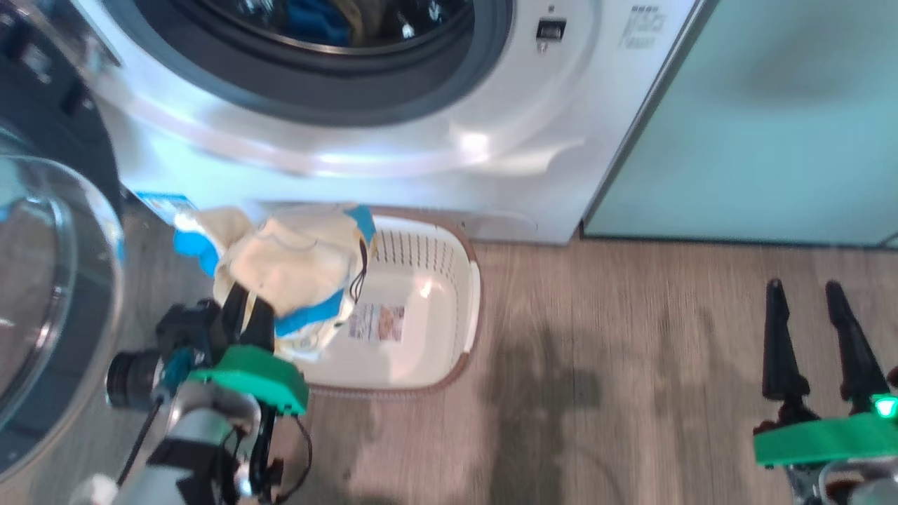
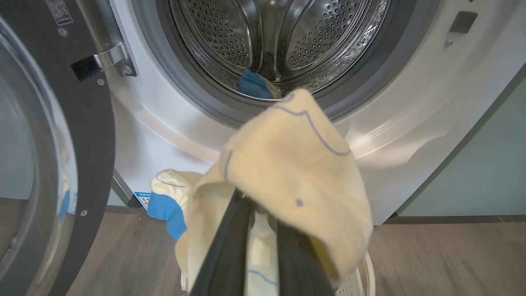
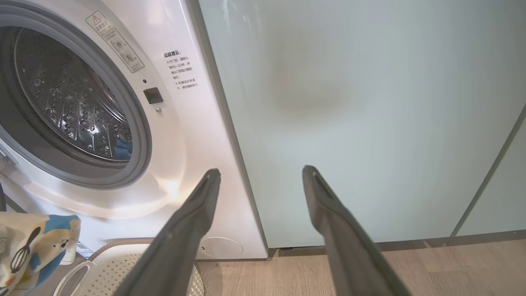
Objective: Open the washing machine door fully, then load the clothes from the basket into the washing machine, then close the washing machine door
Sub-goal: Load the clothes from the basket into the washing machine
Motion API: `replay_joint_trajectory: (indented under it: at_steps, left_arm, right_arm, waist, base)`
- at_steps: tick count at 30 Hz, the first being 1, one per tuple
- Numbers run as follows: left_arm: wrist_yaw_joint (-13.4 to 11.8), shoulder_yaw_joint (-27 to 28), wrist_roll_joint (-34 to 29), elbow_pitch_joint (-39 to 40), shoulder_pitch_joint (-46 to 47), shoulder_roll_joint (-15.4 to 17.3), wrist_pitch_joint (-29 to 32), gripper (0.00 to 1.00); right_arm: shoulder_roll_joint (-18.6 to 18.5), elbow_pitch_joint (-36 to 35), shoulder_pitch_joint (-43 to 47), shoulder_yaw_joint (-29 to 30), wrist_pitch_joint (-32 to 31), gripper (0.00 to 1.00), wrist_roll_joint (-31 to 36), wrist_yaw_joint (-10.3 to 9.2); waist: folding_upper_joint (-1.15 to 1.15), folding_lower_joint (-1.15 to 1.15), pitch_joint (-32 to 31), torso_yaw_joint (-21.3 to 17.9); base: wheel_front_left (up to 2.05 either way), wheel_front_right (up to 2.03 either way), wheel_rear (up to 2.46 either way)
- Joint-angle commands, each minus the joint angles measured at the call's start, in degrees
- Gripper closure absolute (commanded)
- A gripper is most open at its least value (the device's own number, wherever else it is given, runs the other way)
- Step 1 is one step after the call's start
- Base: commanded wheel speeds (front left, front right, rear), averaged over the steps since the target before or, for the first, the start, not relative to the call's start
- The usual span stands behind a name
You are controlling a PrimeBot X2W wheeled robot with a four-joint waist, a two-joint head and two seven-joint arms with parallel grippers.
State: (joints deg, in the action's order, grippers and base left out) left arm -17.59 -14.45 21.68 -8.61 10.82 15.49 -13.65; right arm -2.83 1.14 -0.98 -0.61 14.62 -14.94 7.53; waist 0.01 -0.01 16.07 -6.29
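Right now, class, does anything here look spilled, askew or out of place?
Nothing stands out. The door stands open, the left gripper holds a yellow garment over the basket, and a blue piece lies in the drum.

Bright, even light. Glare on the white front-loading washing machine (image 1: 477,144); soft shadows on the wooden floor (image 1: 547,393); head view blurred.

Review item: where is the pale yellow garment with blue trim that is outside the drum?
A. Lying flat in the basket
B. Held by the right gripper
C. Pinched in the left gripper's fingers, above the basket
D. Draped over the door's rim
C: the garment hangs from the left gripper, shut on it above the basket, while the right gripper stands open and empty.
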Motion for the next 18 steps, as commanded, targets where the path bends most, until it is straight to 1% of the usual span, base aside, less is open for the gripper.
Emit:
replay_joint_trajectory:
  at_steps: [1, 5, 9, 13, 18]
  left_arm:
    - [-0.48, 2.91, -0.42, 2.55, 0.48, 1.77, -0.14, 1.0]
    - [-2.18, 3.77, -0.51, 7.12, -4.05, 2.93, 0.9, 1.0]
    - [-3.3, 3.76, -0.62, 10.64, -7.9, 3.62, 2.32, 1.0]
    - [-3.95, 3.3, -0.65, 12.67, -10.84, 3.96, 3.63, 1.0]
    - [-4.36, 2.83, -0.62, 14.11, -12.88, 4.19, 4.47, 1.0]
  right_arm:
    - [-0.92, -1.65, 0.16, -1.43, 0.38, 0.0, 0.73, -0.04]
    - [-0.95, -1.27, 2.06, -1.71, 0.38, 0.0, 1.13, -0.04]
    - [-0.92, -0.87, 4.03, -1.76, 0.38, 0.0, 1.71, -0.04]
    - [-0.85, -1.09, 6.01, -2.04, 0.38, 0.0, 2.13, -0.04]
    - [-0.8, -1.16, 7.83, -2.62, 0.38, 0.0, 2.25, -0.04]
  waist:
    - [-0.01, 0.01, -2.87, 0.78]
    - [-0.01, 0.01, -6.51, 1.03]
    - [-0.01, 0.01, -9.5, 1.34]
    - [-0.01, 0.01, -12.27, 1.51]
    - [-0.01, 0.01, -14.29, 1.53]
  base:
    - [0.0, 0.0, 0.0]
    - [0.0, 0.0, 0.0]
    - [0.0, 0.0, 0.0]
    - [0.0, 0.0, 0.0]
    - [0.0, 0.0, 0.0]
